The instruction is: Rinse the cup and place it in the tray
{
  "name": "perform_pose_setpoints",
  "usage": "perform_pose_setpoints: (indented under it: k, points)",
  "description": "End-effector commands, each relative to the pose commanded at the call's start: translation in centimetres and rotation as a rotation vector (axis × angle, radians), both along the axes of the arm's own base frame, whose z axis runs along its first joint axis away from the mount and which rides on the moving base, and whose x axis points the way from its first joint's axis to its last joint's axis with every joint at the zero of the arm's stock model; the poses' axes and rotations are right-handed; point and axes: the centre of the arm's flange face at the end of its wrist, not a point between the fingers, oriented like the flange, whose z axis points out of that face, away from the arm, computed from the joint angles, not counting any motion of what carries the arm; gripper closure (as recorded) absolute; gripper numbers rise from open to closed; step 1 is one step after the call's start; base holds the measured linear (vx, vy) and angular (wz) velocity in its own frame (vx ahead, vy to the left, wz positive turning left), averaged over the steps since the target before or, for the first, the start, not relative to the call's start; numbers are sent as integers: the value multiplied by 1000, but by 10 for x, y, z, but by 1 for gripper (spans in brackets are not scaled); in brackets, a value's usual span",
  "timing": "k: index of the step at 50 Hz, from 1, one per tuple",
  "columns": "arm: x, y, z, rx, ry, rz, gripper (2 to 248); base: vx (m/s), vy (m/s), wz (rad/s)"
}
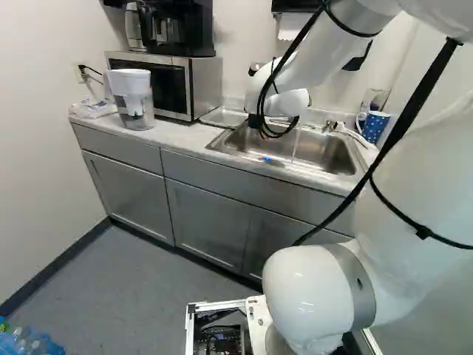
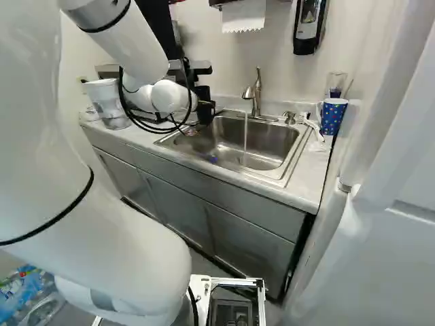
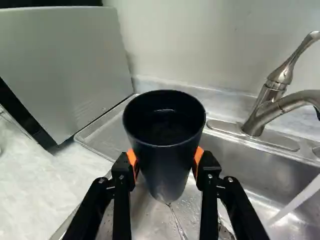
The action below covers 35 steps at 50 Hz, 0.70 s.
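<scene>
Two jaws of mine clamp the dark cup (image 3: 166, 167); its wet walls could slip before the tray (image 1: 223, 117), upper middle of the left base view.

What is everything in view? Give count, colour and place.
Cup: one, black, in hand over sink
Tray: one, silver, between microwave and sink
Sink: one, silver, in counter
Water: one stream, clear, in sink
Faucet: one, silver, behind sink
Microwave: one, silver and black, on counter
Coffee maker: one, black, on microwave
Pitcher: one, white and clear, by microwave
Mug: one, blue, beside sink
Glass: one, clear, behind mug
Paper towel: one, white, on wall
Soap dispenser: one, black and grey, on wall
Bottles: several, clear, on floor
Counter: one, pale, around sink
Cabinets: one row, grey, under counter
Arm: one, white, over counter
Hand: one, black, gripping cup
</scene>
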Motion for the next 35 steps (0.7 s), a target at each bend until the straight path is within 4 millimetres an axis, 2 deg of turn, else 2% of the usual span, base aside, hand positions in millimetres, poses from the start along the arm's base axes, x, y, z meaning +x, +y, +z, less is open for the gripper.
perform_pose_setpoints:
  k: [35]
  points:
    - [3, 2, 32, 1, -13, 6, 126, 0, 0, 0]
